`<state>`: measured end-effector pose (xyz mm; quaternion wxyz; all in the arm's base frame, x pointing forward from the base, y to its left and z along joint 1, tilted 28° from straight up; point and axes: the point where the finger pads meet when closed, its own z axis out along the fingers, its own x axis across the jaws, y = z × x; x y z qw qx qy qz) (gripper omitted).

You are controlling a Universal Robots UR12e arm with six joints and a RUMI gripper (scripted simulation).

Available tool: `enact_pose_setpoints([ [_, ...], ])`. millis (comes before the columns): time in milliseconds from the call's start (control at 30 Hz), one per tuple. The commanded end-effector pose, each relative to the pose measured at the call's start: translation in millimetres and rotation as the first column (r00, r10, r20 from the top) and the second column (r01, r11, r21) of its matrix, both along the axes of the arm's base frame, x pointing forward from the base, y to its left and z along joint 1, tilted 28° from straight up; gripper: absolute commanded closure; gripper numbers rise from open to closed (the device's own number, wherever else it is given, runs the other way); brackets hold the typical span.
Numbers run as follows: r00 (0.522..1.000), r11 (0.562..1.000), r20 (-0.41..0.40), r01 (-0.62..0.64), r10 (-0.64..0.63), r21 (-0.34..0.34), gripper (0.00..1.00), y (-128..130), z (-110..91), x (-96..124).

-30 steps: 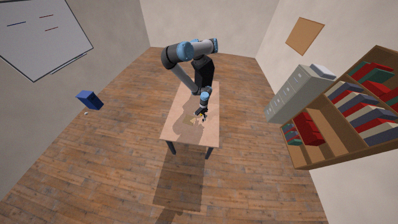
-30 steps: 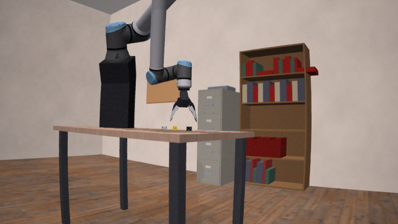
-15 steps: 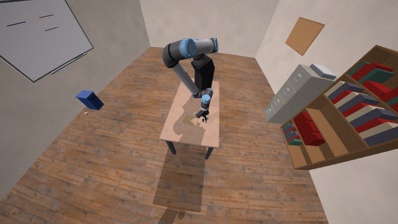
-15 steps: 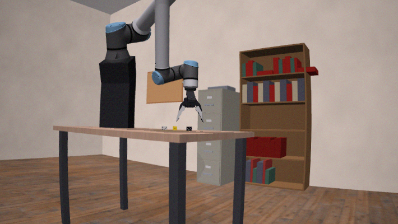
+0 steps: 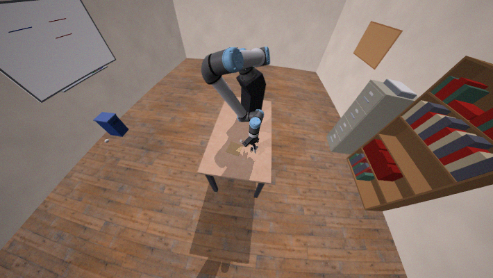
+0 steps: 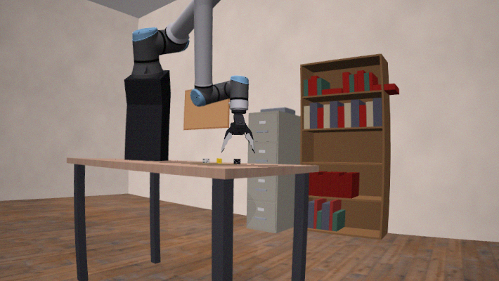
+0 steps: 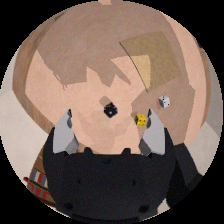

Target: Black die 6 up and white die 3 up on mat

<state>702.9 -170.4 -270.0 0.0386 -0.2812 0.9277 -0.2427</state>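
- Wrist view: the two-jaw gripper [image 5: 251,147] [image 6: 238,152] [image 7: 109,109] stands wide, its pale fingers spread on either side of the picture, with nothing between them; the exterior view shows it pointing down, above the tabletop and touching none of the dice.
- Below the gap between the fingers, the black die [image 5: 251,149] [image 6: 237,161] [image 7: 110,110] rests on the table, off the mat. Its top number is too small to read surely.
- The yellow die [image 6: 219,161] [image 7: 141,120] sits on the table between the black and white dice, near one fingertip in the wrist picture, also off the mat.
- The white die [image 5: 241,141] [image 6: 206,160] [image 7: 164,101] lies near the mat but outside its edge; its top number cannot be told.
- A square olive-tan mat [image 5: 232,149] [image 7: 165,55] lies flat, partly shaded, with a brighter patch at one corner.
- The wooden table [image 5: 215,163] [image 6: 147,166] [image 7: 45,95] carries the mat and all three dice.
- Behind, the UR12e arm [image 5: 226,97] [image 6: 203,46] reaches over from a black pedestal [image 5: 253,90] [image 6: 147,119].
- Farther off in the exterior view, a gray filing cabinet [image 5: 354,118] [image 6: 288,158] stands beside a wooden bookshelf [image 5: 427,198] [image 6: 386,158]; a cork board [image 5: 378,45] [image 6: 205,114] hangs on the wall.

The open tool [image 5: 255,148] [image 6: 238,152] [image 7: 109,109] now hovers above the black die [image 5: 251,149] [image 6: 237,161] [image 7: 110,110], having shifted rightward in the exterior view from a second earlier.
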Motion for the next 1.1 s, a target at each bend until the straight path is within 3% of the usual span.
enact_pose_setpoints([
  [0,1.0,1.0,0.001,0.0,0.0,0.0,0.0,0.3,0.5,0.3],
  [733,1.0,1.0,0.001,0.0,0.0,0.0,0.0,1.7,3.4,-0.4],
  [867,1.0,1.0,0.001,0.0,0.0,0.0,0.0,8.7,17.7,-3.8],
  [1067,1.0,1.0,0.001,0.0,0.0,0.0,0.0,27.3,56.0,-12.9],
])
